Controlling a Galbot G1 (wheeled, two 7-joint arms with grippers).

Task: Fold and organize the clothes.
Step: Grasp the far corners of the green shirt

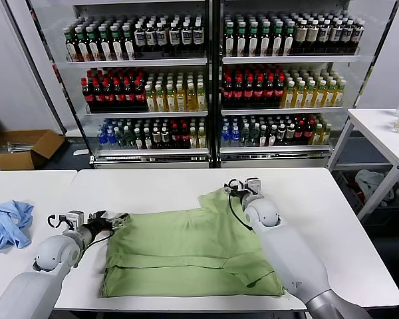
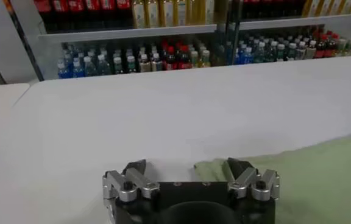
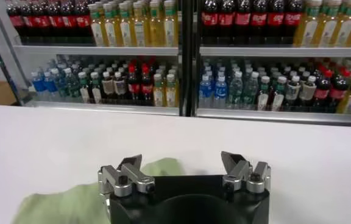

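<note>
On the white table (image 1: 332, 219), both the left gripper (image 1: 120, 219) and right gripper (image 1: 234, 189) gape wide, empty, over the green shirt's (image 1: 186, 256) edges.

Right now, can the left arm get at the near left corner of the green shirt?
Probably yes: the left gripper, open, sits at the green shirt's left edge, and nothing lies between it and that corner on the white table.

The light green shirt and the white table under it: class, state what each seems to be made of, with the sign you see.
Light green shirt: soft woven cloth, probably cotton, matte; it lies limp with creases and a folded hem. White table: a hard, smooth board, perhaps laminate; flat, with an even, faint sheen.
</note>
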